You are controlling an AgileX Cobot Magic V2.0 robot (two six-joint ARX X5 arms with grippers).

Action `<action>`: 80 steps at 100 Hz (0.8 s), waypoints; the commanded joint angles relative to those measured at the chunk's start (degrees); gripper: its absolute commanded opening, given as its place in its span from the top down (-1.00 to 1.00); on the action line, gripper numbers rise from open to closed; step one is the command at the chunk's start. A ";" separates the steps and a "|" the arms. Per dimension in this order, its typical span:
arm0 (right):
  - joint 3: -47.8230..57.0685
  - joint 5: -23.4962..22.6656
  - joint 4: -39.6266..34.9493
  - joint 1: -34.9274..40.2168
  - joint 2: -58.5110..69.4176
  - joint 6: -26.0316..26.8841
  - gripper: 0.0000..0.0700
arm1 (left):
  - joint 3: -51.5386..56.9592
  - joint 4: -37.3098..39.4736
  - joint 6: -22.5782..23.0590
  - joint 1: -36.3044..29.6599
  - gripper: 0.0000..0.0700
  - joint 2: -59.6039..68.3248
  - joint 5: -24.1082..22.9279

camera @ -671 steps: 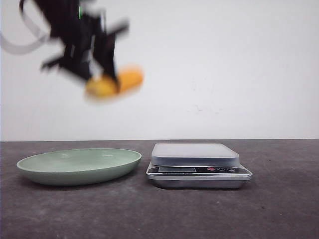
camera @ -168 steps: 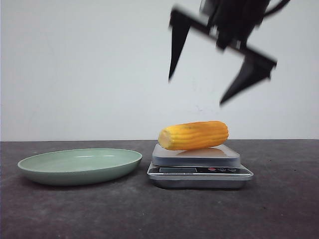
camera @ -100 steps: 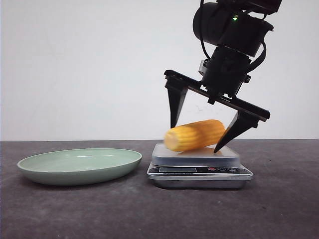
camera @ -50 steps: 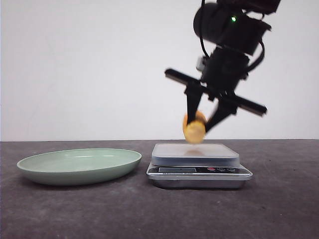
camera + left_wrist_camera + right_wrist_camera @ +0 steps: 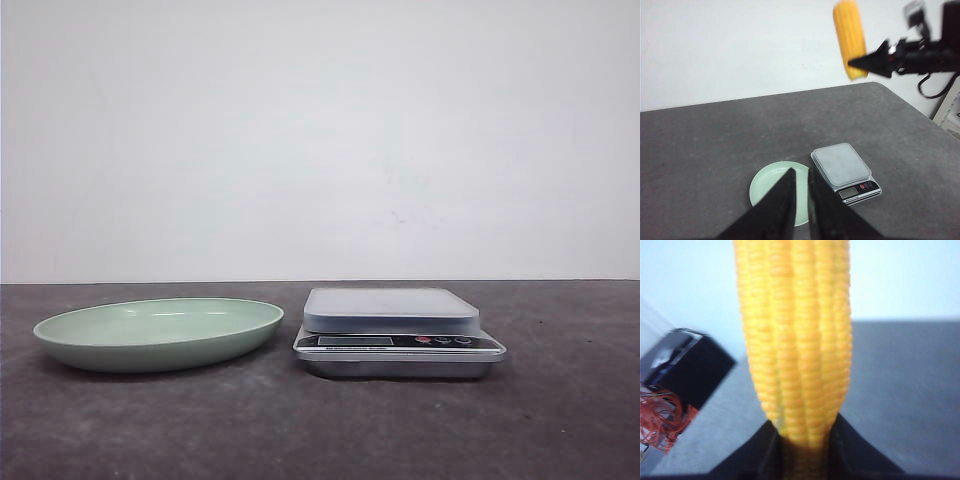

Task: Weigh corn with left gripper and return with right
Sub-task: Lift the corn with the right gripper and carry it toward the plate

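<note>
Clamping the corn [image 5: 797, 340] at its lower end, the right hand [image 5: 802, 452] has both fingers pressed against the cob, which stands upright out of the grip, probably so it can be carried clear of everything below. From the left wrist view the left hand [image 5: 799, 200] shows its two fingers nearly together with nothing between them, parked high above the surface [image 5: 700, 145]. Below it lie the green plate [image 5: 765, 187] and, just beside it, the scale [image 5: 842, 165], its platform bare. Farther off in that view, the corn hangs high over the surface, well above both. I judge weighing is finished and the return to the plate is under way.
</note>
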 commanded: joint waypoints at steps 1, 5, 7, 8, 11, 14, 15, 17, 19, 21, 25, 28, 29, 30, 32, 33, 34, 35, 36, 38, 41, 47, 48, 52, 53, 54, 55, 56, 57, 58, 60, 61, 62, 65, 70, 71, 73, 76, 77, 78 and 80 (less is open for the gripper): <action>1.44 1.84 0.74 2.19 1.51 -1.95 1.00 | 1.11 -3.19 1.11 -0.46 1.00 0.31 -0.42; 1.44 2.97 0.74 3.39 1.77 -1.90 1.00 | 1.09 -3.19 1.66 -0.46 1.00 0.37 -0.39; 1.44 3.69 0.55 3.89 2.03 -1.92 1.00 | 1.09 -3.19 1.88 -0.46 1.00 0.42 -0.42; 1.44 3.80 0.48 3.98 2.10 -1.92 1.00 | 1.11 -3.19 1.92 -0.46 1.00 0.42 -0.42; 1.44 3.98 0.02 4.44 2.69 -1.88 1.00 | 1.09 -3.19 2.03 -0.46 1.00 0.42 -0.42; 1.44 3.91 -0.66 4.76 3.45 -1.81 1.00 | 1.09 -3.19 2.01 -0.46 1.00 0.42 -0.42; 1.44 3.91 -0.85 4.87 3.69 -1.77 1.00 | 1.09 -3.19 2.01 -0.46 1.00 0.42 -0.42; 1.44 3.87 -1.44 5.14 4.28 -1.64 1.00 | 1.09 -3.19 2.01 -0.46 1.00 0.42 -0.42; 1.44 3.80 -2.29 5.46 5.14 -1.53 1.00 | 1.09 -3.19 2.01 -0.46 1.00 0.42 -0.39; 1.44 3.72 -2.82 5.66 5.68 -1.40 1.00 | 1.09 -3.19 2.01 -0.46 1.00 0.42 -0.39; 1.44 3.63 -4.48 6.01 7.21 -1.05 1.00 | 1.09 -3.19 2.01 -0.46 1.00 0.42 -0.39; 1.44 3.45 -5.62 6.25 8.61 -0.59 1.00 | 1.09 -3.19 2.01 -0.46 1.00 0.42 -0.39; 1.44 3.32 -5.97 6.34 9.11 -0.44 1.00 | 1.09 -3.19 2.01 -0.46 1.00 0.42 -0.39; 1.44 3.13 -6.32 6.40 9.62 -0.26 1.00 | 1.09 -3.19 2.01 -0.46 1.00 0.42 -0.39; 1.44 2.60 -7.02 6.56 10.64 0.00 1.00 | 1.09 -3.19 2.01 -0.46 1.00 0.42 -0.39; 1.44 2.29 -7.32 6.60 11.17 0.09 1.00 | 1.09 -3.19 2.01 -0.46 1.00 0.42 -0.39; 1.44 1.99 -7.63 6.64 11.72 0.17 1.00 | 1.09 -3.19 2.01 -0.46 1.00 0.42 -0.39; 1.44 1.66 -7.87 6.67 12.26 0.33 1.00 | 1.09 -3.19 2.01 -0.46 1.00 0.42 -0.39; 1.44 1.22 -8.09 6.71 12.85 0.44 1.00 | 1.09 -3.19 2.01 -0.46 1.00 0.42 -0.39; 1.44 0.24 -8.41 6.84 14.03 0.87 1.00 | 1.09 -3.19 2.01 -0.46 1.00 0.42 -0.39; 1.44 -1.27 -8.90 6.95 15.85 1.66 1.00 | 1.09 -3.19 2.01 -0.46 1.00 0.42 -0.39; 1.44 -4.52 -9.40 7.23 19.45 3.08 1.00 | 1.09 -3.19 2.03 -0.46 1.00 0.42 -0.39; 1.44 -5.09 -9.49 7.30 20.04 3.34 1.00 | 1.09 -3.19 2.03 -0.46 1.00 0.42 -0.39; 1.44 -7.28 -9.57 7.43 22.32 4.61 1.00 | 1.07 -3.19 2.08 -0.46 1.00 0.42 -0.39; 1.44 -7.89 -9.57 7.48 22.84 4.92 1.00 | 1.07 -3.19 2.12 -0.46 1.00 0.42 -0.39; 1.44 -8.55 -9.57 7.52 23.37 5.22 1.00 | 1.05 -3.19 2.14 -0.46 1.00 0.42 -0.39; 1.44 -9.11 -9.60 7.56 23.89 5.57 1.00 | 1.05 -3.19 2.19 -0.46 1.00 0.42 -0.42; 1.44 -9.64 -9.57 7.63 24.41 5.92 1.00 | 1.03 -3.19 2.25 -0.46 1.00 0.42 -0.39; 1.44 -10.08 -9.57 7.67 24.90 6.19 1.00 | 1.01 -3.19 2.27 -0.46 1.00 0.42 -0.42; 1.44 -10.49 -9.57 7.69 25.40 6.47 1.00 | 0.98 -3.19 2.29 -0.46 1.00 0.42 -0.42; 1.44 -11.54 -9.55 7.85 26.60 7.28 1.00 | 0.98 -3.19 2.43 -0.46 1.00 0.42 -0.42; 1.44 -11.74 -9.55 7.89 26.84 7.43 1.00 | 0.98 -3.19 2.45 -0.46 1.00 0.42 -0.42; 1.44 -12.07 -9.57 7.96 27.30 7.74 1.00 | 0.98 -3.19 2.45 -0.46 1.00 0.42 -0.42; 1.44 -12.81 -9.62 8.09 28.57 8.52 1.00 | 0.98 -3.19 2.45 -0.46 1.00 0.42 -0.42; 1.44 -13.22 -9.99 8.50 30.80 9.66 1.00 | 0.98 -3.19 2.43 -0.46 1.00 0.42 -0.39; 1.44 -13.22 -10.05 8.55 30.99 9.75 1.00 | 0.98 -3.19 2.43 -0.46 1.00 0.42 -0.39; 1.44 -13.18 -10.40 8.66 31.63 10.12 1.00 | 0.98 -3.19 2.43 -0.46 1.00 0.42 -0.39; 1.44 -13.05 -11.10 8.68 32.35 10.64 1.00 | 0.98 -3.19 2.43 -0.46 1.00 0.42 -0.37; 1.44 -13.00 -11.26 8.70 32.63 10.78 1.00 | 0.98 -3.19 2.43 -0.46 1.00 0.42 -0.37; 1.44 -12.98 -11.37 8.70 32.85 10.88 1.00 | 0.98 -3.19 2.36 -0.46 1.00 0.42 -0.35; 1.44 -12.96 -11.72 8.81 33.57 11.08 1.00 | 0.98 -3.19 2.27 -0.46 1.00 0.42 -0.35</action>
